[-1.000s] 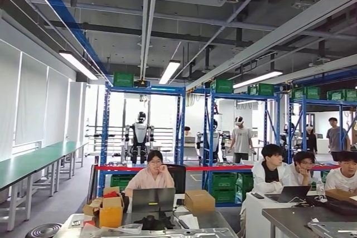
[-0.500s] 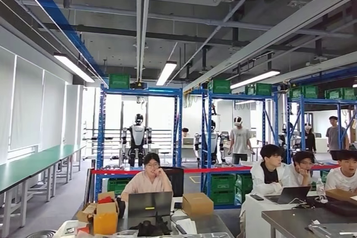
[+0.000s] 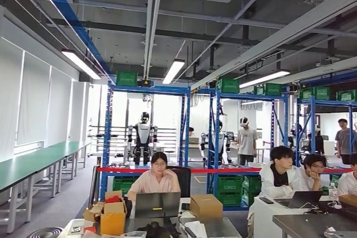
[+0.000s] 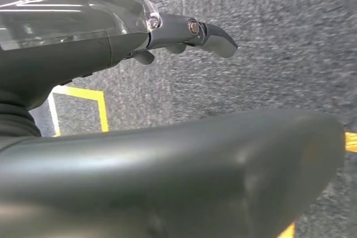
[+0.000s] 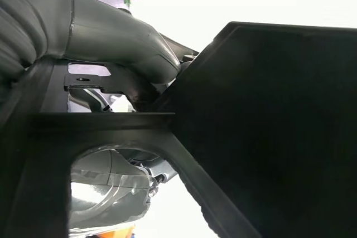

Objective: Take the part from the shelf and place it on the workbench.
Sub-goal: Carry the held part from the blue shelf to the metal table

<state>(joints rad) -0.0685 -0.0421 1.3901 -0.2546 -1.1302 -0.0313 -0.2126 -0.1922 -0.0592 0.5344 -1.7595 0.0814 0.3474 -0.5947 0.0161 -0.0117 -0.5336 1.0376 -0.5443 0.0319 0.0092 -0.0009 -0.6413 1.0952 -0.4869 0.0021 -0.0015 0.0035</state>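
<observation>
1. Two hands, one job: my right hand is gripping the black part, with the thumb clamping over its edge and the flat panel sticking out past the fingers.
2. My left hand is hanging over the floor, fingers together and holding nothing.
3. I'm guessing the right arm is doing the placing, since the grey bench is sitting ahead, low right.

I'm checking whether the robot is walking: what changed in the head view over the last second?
The whole picture shifted, so the camera moved, not the things: first left and down, then back right and up. The person at the laptop, the cardboard box and the blue shelving kept their places relative to one another.
</observation>
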